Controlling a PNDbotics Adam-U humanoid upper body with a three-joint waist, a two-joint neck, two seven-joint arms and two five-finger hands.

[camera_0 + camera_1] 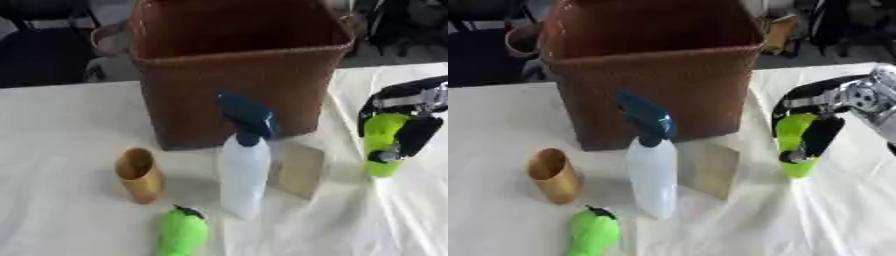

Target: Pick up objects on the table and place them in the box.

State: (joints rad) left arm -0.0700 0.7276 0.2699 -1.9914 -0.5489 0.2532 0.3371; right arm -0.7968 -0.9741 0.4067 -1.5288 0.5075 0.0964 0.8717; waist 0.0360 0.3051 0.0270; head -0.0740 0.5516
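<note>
The right hand (820, 131), fingers curled round a green cup (795, 145) on the table right of the basket (236, 75), is at the pick-up step; next it likely must lift it over the rim.

readable text: none that i can make out
spray bottle (244, 175): no label i can read
brown basket (236, 80): no markings visible
</note>
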